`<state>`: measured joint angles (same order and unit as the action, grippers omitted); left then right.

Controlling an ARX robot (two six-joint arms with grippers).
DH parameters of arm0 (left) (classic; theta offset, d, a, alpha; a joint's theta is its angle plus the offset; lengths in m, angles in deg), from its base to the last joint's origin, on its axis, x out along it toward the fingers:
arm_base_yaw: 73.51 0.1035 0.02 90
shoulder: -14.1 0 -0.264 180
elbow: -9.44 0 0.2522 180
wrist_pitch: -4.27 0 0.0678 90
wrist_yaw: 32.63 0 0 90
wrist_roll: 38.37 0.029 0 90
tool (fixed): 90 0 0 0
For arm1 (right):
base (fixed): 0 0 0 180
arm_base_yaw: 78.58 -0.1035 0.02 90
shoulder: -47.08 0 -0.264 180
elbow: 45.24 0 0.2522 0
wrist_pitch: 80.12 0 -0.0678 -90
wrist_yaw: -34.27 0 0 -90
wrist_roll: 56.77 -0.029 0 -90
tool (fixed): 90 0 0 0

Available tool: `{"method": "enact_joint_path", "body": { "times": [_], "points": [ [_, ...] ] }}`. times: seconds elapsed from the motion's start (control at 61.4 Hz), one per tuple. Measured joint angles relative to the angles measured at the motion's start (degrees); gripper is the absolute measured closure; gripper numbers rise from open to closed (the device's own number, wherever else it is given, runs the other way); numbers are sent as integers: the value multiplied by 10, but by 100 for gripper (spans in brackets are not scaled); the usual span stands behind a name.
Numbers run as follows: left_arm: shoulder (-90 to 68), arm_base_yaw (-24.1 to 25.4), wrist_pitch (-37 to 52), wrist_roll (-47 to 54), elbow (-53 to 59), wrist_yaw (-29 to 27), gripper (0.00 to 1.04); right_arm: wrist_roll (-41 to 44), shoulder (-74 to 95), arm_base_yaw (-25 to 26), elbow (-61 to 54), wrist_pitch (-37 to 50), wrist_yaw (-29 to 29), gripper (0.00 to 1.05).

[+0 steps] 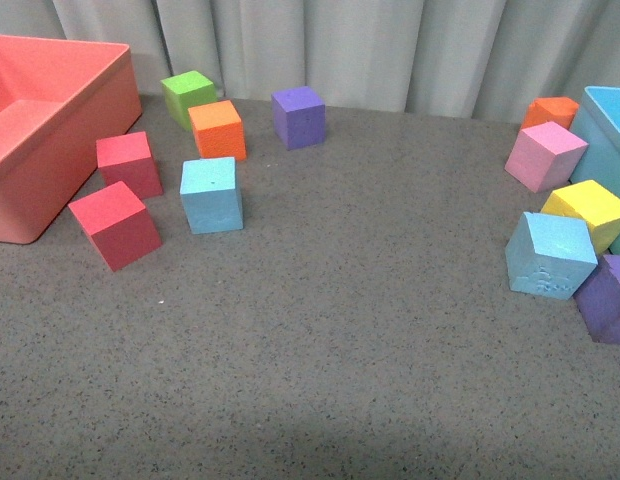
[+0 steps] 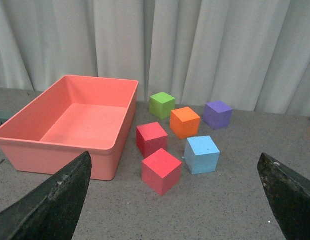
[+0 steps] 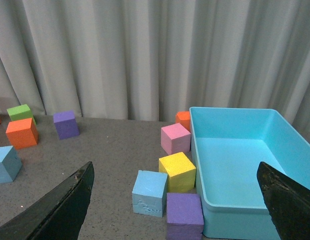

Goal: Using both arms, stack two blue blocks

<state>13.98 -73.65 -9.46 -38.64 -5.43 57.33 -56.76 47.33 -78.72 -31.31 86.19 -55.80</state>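
Note:
A smooth blue block [image 1: 211,194] [image 2: 202,154] sits on the grey table at the left, among red and orange cubes. A second blue block [image 1: 550,255] [image 3: 150,192], with a dented front face, lies at the right beside a yellow cube [image 1: 587,213] and a purple cube [image 1: 608,298]. Neither arm shows in the front view. My left gripper [image 2: 177,200] is open, well short of the smooth block, its fingers [image 2: 50,202] spread wide. My right gripper [image 3: 177,200] is open too, short of the dented block, nothing between its fingers [image 3: 60,210].
A salmon bin [image 1: 40,130] [image 2: 70,122] stands at the far left, a large light blue bin [image 1: 608,135] [image 3: 245,165] at the far right. Red cubes [image 1: 116,225], orange [image 1: 217,129], green [image 1: 188,97], purple [image 1: 298,116] and pink [image 1: 545,155] cubes lie about. A curtain hangs behind.

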Motion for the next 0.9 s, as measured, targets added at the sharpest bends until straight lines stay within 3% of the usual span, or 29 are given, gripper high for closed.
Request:
{"method": "enact_joint_path", "body": {
  "times": [0.896],
  "points": [
    [0, 0, 0, 0, 0, 0, 7, 0, 0, 0, 0, 0, 0, 10]
  ]
}}
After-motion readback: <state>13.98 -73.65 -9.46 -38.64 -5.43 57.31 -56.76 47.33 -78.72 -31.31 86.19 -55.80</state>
